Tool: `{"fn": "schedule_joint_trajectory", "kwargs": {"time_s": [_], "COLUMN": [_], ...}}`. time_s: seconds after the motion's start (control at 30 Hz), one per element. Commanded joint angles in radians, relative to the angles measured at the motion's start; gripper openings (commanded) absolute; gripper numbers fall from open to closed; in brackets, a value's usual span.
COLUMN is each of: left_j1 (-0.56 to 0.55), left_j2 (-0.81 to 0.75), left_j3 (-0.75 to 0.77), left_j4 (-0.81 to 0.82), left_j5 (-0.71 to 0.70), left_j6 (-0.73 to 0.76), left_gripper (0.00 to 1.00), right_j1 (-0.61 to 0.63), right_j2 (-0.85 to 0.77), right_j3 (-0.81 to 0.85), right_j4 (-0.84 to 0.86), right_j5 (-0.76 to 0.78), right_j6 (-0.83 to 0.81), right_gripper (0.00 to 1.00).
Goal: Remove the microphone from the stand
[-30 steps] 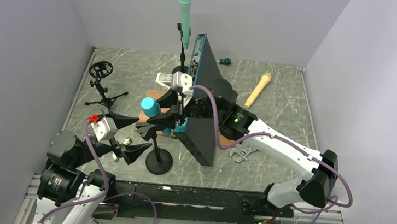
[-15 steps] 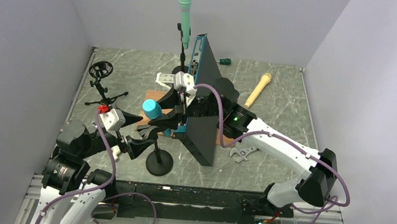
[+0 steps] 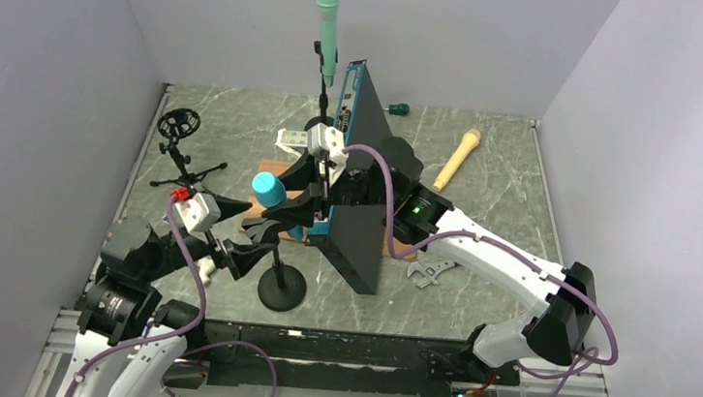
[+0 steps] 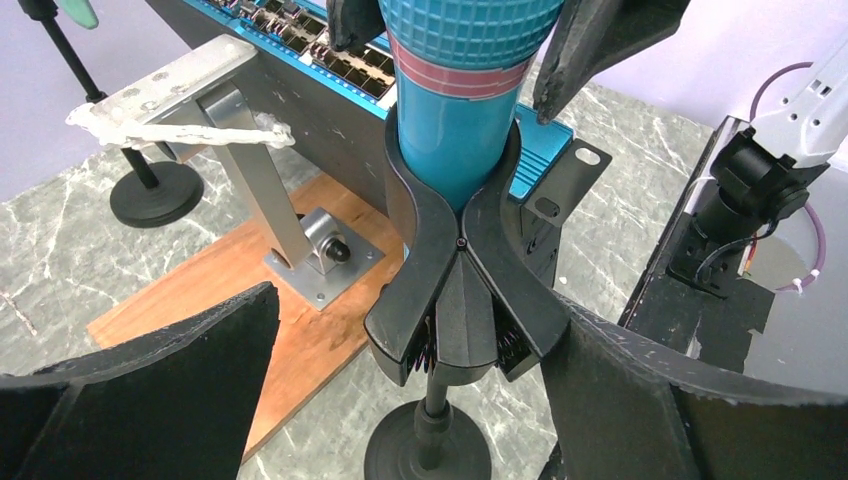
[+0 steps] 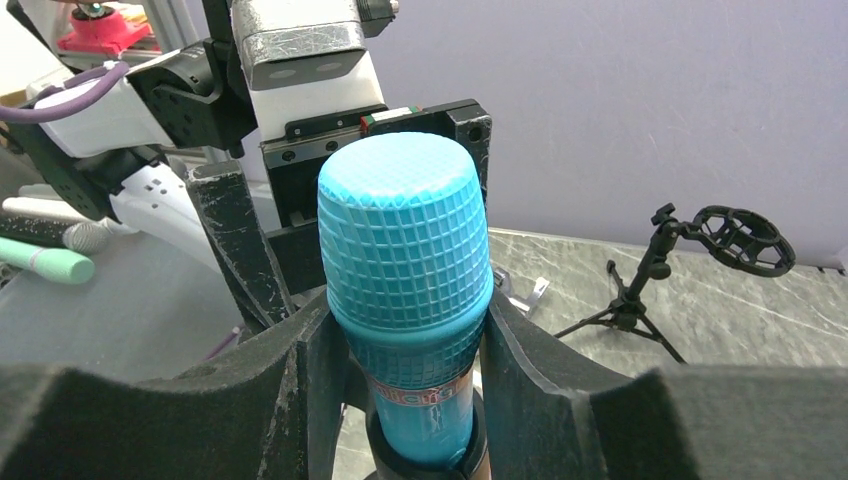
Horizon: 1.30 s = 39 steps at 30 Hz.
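A blue microphone (image 3: 268, 190) stands upright in the black clip of a round-based stand (image 3: 282, 287) at the table's near middle. My right gripper (image 3: 278, 194) is shut on its mesh head, one finger pressed to each side; the right wrist view shows the microphone (image 5: 405, 260) between the fingers of that gripper (image 5: 410, 335). My left gripper (image 3: 256, 236) is open around the stand's clip (image 4: 455, 260), below the microphone (image 4: 460, 90). In the left wrist view, this gripper's (image 4: 415, 310) right finger lies against the clip and the left finger stands well apart.
A black-and-blue rack panel (image 3: 354, 179) on a wooden board stands just behind the stand. A green microphone (image 3: 326, 16) on a tall stand is at the back. An empty tripod stand (image 3: 178, 143) is at left, a yellow microphone (image 3: 457, 158) at right, a wrench (image 3: 428, 272) nearby.
My left gripper has moved only slightly at the stand's clip. My right gripper has stayed at the microphone's head, and the microphone still sits in the clip.
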Motion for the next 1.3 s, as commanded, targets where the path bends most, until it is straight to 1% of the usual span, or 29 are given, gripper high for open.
{"fn": "schedule_joint_trajectory", "kwargs": {"time_s": [0.0,0.03,0.1,0.17,0.23,0.27,0.3,0.33,0.5,0.57,0.6,0.77,0.97,1.17,1.2,1.23,1.27], "left_j1": [0.003,0.004,0.004,0.004,0.003,0.003,0.004,0.004,0.004,0.004,0.003,0.004,0.004,0.004,0.003,0.003,0.004], "left_j2": [0.005,0.013,0.031,0.041,0.054,0.063,0.072,0.074,0.034,0.031,0.03,0.025,-0.004,-0.035,-0.034,-0.03,-0.027], "left_j3": [-0.012,-0.01,-0.008,-0.002,0.014,0.025,0.037,0.048,0.062,0.068,0.067,0.048,0.02,-0.006,-0.007,-0.004,0.0], "left_j4": [0.078,0.075,0.076,0.072,0.053,0.035,0.007,-0.018,-0.114,-0.141,-0.144,-0.127,-0.099,-0.094,-0.093,-0.093,-0.095], "left_j5": [-0.043,-0.041,-0.033,-0.033,-0.028,-0.018,-0.032,-0.049,-0.094,-0.105,-0.099,-0.086,-0.088,-0.074,-0.063,-0.055,-0.047], "left_j6": [0.003,0.005,0.003,0.009,0.022,0.03,0.031,0.059,0.099,0.105,0.101,0.081,0.069,0.065,0.064,0.059,0.056], "left_gripper": [0.99,0.97,0.89,0.71,0.47,0.32,0.06,0.0,0.0,0.0,0.0,0.0,0.0,0.0,0.0,0.07,0.19], "right_j1": [0.009,0.009,0.009,0.009,0.01,0.008,0.009,0.01,0.009,0.01,0.009,0.009,0.008,0.005,0.004,0.002,0.0], "right_j2": [0.003,0.003,0.003,0.002,0.001,0.001,0.001,0.002,0.004,0.006,0.008,0.017,0.055,0.004,-0.013,-0.034,-0.06], "right_j3": [0.022,0.023,0.023,0.023,0.02,0.021,0.022,0.026,0.053,0.081,0.102,0.222,0.38,0.41,0.402,0.383,0.356], "right_j4": [0.026,0.029,0.035,0.037,0.039,0.04,0.04,0.04,0.038,0.027,0.022,0.028,0.025,0.016,0.007,-0.005,-0.013], "right_j5": [-0.04,-0.041,-0.043,-0.044,-0.042,-0.042,-0.044,-0.046,-0.035,-0.008,0.03,0.185,0.231,0.359,0.387,0.421,0.475], "right_j6": [0.043,0.046,0.05,0.05,0.051,0.051,0.054,0.056,0.053,0.048,0.049,0.048,0.036,-0.042,-0.078,-0.101,-0.126], "right_gripper": [0.0,0.0,0.0,0.0,0.0,0.0,0.0,0.0,0.0,0.0,0.0,0.0,0.0,0.0,0.0,0.0,0.0]}}
